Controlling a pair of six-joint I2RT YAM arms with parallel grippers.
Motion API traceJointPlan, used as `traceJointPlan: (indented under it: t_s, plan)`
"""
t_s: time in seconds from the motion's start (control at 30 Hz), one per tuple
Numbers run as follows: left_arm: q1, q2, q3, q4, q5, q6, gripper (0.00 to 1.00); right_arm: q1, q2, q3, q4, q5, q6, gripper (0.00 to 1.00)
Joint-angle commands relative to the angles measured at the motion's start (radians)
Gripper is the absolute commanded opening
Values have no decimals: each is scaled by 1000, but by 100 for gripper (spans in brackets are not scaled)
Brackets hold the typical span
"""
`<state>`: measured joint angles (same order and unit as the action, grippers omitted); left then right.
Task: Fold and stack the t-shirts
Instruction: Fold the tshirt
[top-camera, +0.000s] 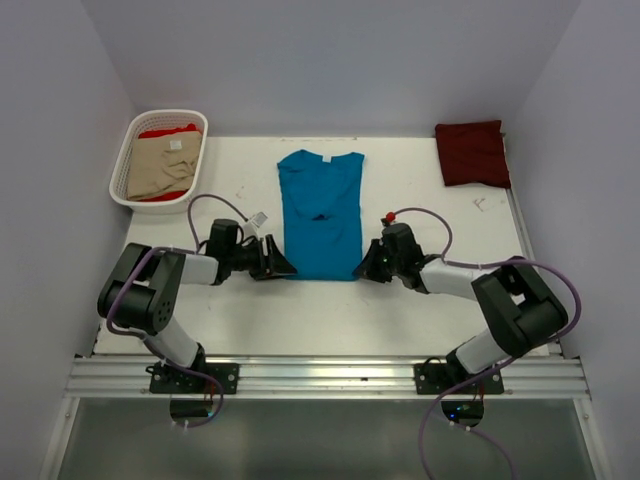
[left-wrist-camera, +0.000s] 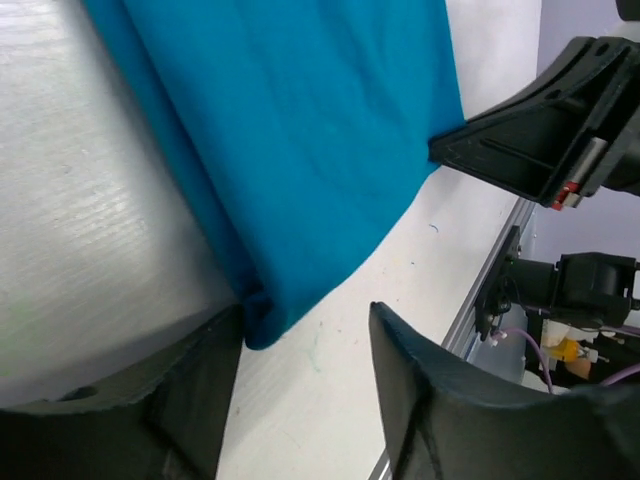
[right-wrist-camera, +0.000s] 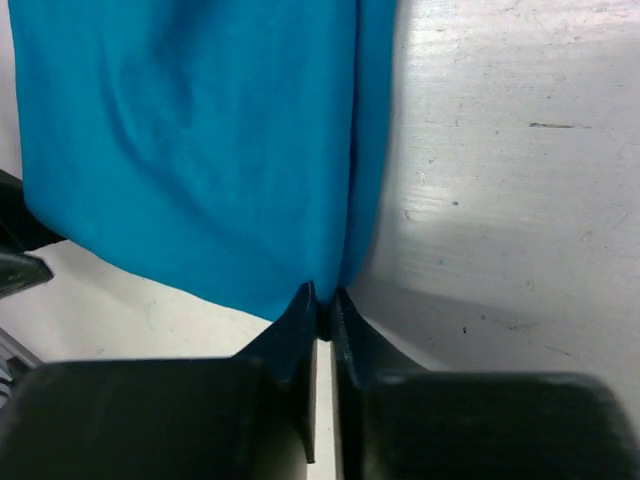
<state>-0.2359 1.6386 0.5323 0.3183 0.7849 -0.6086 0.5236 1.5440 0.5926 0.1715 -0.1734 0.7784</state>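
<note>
The teal-blue t-shirt (top-camera: 320, 215) lies flat mid-table, folded into a long narrow strip with its collar at the far end. My left gripper (top-camera: 276, 262) is at its near left corner. In the left wrist view this gripper (left-wrist-camera: 305, 340) is open, and the shirt's corner (left-wrist-camera: 262, 322) touches the left finger (left-wrist-camera: 195, 400) with bare table between the jaws. My right gripper (top-camera: 362, 264) is at the near right corner. In the right wrist view it (right-wrist-camera: 322, 300) is shut on the teal hem (right-wrist-camera: 300, 270). A folded dark maroon t-shirt (top-camera: 472, 152) lies at the far right.
A white slotted basket (top-camera: 128, 150) at the far left holds a beige t-shirt (top-camera: 160, 168) on top of a red one (top-camera: 170, 130). The right arm's gripper (left-wrist-camera: 530, 150) shows across the cloth in the left wrist view. The table's metal front rail (top-camera: 320, 375) runs along the near edge.
</note>
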Motion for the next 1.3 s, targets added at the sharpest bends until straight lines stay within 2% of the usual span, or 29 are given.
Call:
traceJointPlan:
  t_s: [0.0,0.1,0.2,0.33,0.4,0.43,0.63,0.77,0.87,1.0,1.13,1.27]
  plan:
    - [1,69,-34,-68,-148,69,57,1,-53,-5,-46,45,-41,0]
    - [1,73,-41,-22,-136,61,42,3,-84,-20,-53,37,-48,0]
    - [-2,69,-45,-12,-138,59,31,3,-114,-39,-59,32,-53,0]
    - [-9,63,-49,-1,-141,52,23,9,-137,-57,-55,12,-56,0]
    - [-19,47,-58,2,-147,46,5,12,-147,-68,-52,3,-54,0]
    - [-20,38,-66,1,-147,38,0,16,-153,-70,-52,-3,-54,0]
    - [-72,-170,-118,-76,-160,4,0,90,-272,-71,-131,0,-60,0]
    - [-143,-412,-147,-174,-202,-48,0,183,-370,-27,-249,63,-68,0]
    - [-192,-546,-163,-283,-223,-83,0,242,-449,-5,-340,86,-64,0]
    - [-198,-791,-147,-508,-265,-102,0,271,-538,7,-459,112,-54,0]
    - [-198,-896,-95,-627,-285,-114,0,277,-611,48,-556,165,-62,0]
    - [-198,-912,-75,-589,-335,-92,0,277,-599,153,-628,270,-119,0]
